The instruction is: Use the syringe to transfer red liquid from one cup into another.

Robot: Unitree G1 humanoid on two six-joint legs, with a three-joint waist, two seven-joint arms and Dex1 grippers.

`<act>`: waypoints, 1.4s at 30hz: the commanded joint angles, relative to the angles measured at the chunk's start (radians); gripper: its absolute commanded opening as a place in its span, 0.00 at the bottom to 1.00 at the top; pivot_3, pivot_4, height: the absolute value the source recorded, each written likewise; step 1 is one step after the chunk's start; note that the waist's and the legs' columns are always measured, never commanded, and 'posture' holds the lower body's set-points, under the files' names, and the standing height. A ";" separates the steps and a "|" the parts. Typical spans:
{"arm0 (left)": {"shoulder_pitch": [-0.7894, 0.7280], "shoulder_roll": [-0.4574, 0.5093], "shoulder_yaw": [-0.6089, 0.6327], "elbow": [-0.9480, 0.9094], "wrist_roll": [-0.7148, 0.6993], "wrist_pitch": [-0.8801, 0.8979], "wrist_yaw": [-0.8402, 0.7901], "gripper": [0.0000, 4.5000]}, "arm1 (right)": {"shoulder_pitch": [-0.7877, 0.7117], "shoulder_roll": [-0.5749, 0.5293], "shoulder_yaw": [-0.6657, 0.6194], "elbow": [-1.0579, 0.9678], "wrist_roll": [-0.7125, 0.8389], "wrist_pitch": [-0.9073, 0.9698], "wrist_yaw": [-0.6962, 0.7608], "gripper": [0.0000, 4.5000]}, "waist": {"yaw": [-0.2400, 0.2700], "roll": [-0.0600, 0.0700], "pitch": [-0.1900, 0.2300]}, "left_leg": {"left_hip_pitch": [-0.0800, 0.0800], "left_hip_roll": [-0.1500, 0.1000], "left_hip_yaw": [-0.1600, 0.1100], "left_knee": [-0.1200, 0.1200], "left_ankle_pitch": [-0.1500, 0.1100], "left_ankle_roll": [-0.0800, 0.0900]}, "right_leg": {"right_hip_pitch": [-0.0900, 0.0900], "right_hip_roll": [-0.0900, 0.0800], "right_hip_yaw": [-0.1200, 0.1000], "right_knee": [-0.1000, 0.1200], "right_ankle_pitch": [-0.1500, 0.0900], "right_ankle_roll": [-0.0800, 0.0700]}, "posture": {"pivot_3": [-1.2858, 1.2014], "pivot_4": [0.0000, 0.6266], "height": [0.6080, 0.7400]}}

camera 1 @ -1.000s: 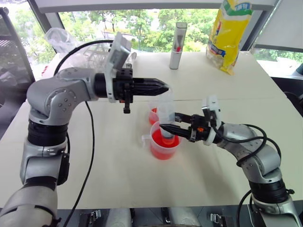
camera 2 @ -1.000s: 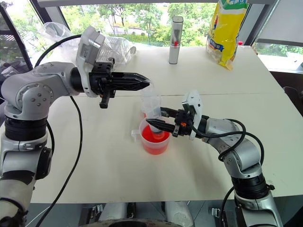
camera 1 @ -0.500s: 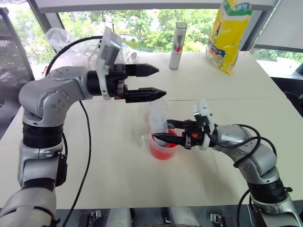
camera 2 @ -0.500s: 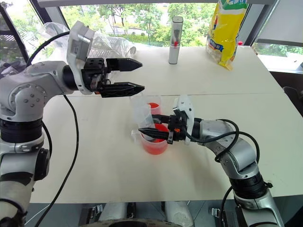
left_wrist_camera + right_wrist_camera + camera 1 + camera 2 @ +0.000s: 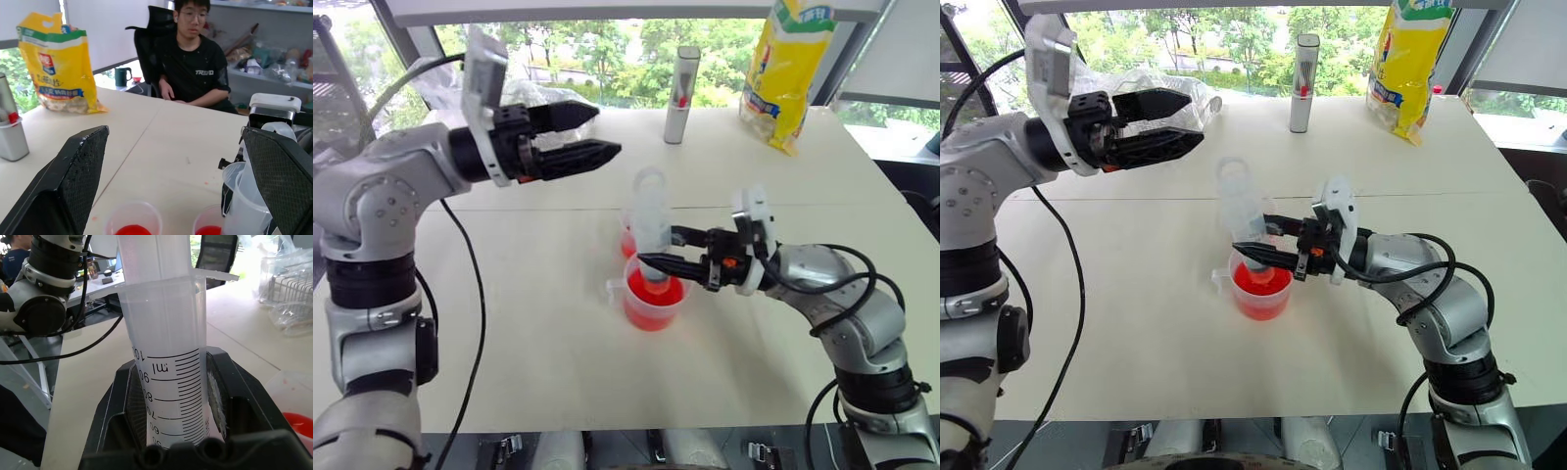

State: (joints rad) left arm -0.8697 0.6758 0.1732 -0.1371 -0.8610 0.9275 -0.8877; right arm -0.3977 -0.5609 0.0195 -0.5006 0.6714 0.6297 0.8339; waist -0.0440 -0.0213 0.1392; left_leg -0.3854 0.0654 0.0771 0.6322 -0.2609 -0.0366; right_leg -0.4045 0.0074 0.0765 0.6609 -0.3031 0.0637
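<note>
Now the right gripper (image 5: 664,251) is clamped on the barrel of the syringe (image 5: 651,230), which stands upright at frame centre with its tip down in the larger cup (image 5: 653,299) of red liquid (image 5: 653,292); the smaller cup (image 5: 628,238) sits just behind it. The left gripper (image 5: 586,135), fingers spread and holding nothing, hangs at upper left, well apart from the plunger top.

To do this step well, I'd judge the right gripper should hold the barrel vertical with the tip submerged, while the left one comes back squarely over the plunger ring before any pull, so the bench stays unspattered.

A second ago the left gripper was closed at the plunger top; it has since let go and drawn away to the left. The syringe has stayed over the larger cup.
</note>
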 commanded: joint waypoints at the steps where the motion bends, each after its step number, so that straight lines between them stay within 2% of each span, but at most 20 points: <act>1: 0.025 0.027 0.041 -0.028 -0.008 -0.004 0.018 0.99 | -0.037 0.001 -0.051 -0.035 0.031 -0.017 -0.020 0.29 | 0.000 0.000 0.000 | 0.000 0.000 0.000 0.000 0.000 0.000 | 0.000 0.000 0.000 0.000 0.000 0.000 | 0.52 0.24 1.00; 10: 0.063 0.025 0.017 -0.004 0.023 -0.042 0.022 0.99 | -0.120 -0.027 -0.100 -0.039 0.121 0.030 -0.038 0.29 | 0.002 0.000 0.000 | 0.000 0.000 0.000 0.000 0.000 0.000 | 0.000 -0.001 0.000 0.000 0.000 0.000 | 0.52 0.24 1.00; 16: 0.053 0.018 0.004 0.014 0.041 -0.060 0.009 0.99 | -0.325 -0.034 -0.116 0.107 0.166 0.057 -0.005 0.29 | -0.001 0.000 0.000 | 0.000 0.000 0.001 0.000 0.000 0.000 | -0.001 0.000 0.000 0.000 0.000 0.000 | 0.52 0.24 1.00; 21: 0.054 0.011 0.006 0.001 0.045 -0.069 0.011 0.99 | -0.468 0.031 -0.038 0.402 0.025 -0.080 0.086 0.29 | -0.001 0.000 0.000 | 0.000 0.000 0.001 0.000 0.000 0.000 | -0.001 0.000 0.000 0.000 0.000 0.000 | 0.52 0.24 1.00; 28: 0.063 0.013 0.011 -0.038 0.044 -0.071 0.026 0.99 | -0.521 0.146 0.051 0.808 -0.187 -0.352 0.197 0.29 | -0.001 0.000 0.000 | -0.001 0.000 0.001 0.000 0.000 0.000 | -0.002 0.000 0.000 0.000 0.000 0.000 | 0.52 0.24 1.00; 35: 0.004 -0.013 -0.020 -0.005 0.067 -0.112 0.010 0.99 | -0.536 0.199 0.042 0.922 -0.240 -0.428 0.227 0.29 | 0.000 0.001 0.001 | -0.002 0.001 0.001 0.000 0.000 0.000 | -0.003 -0.001 0.000 0.001 0.000 0.000 | 0.52 0.24 1.00; 42: -0.164 -0.148 -0.116 0.211 0.202 -0.257 0.005 0.99 | -0.541 0.210 0.037 0.930 -0.263 -0.437 0.236 0.29 | 0.001 0.000 0.000 | -0.002 -0.001 0.001 0.001 0.000 -0.001 | -0.002 -0.001 -0.001 0.002 0.000 0.000 | 0.52 0.24 1.00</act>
State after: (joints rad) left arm -0.9965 0.5368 0.0659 0.0425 -0.6922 0.7148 -0.8751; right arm -0.9083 -0.3522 0.0869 0.4460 0.4061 0.2099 1.0662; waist -0.0429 -0.0208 0.1397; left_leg -0.3871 0.0649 0.0784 0.6326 -0.2605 -0.0373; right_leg -0.4068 0.0063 0.0754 0.6627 -0.3030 0.0635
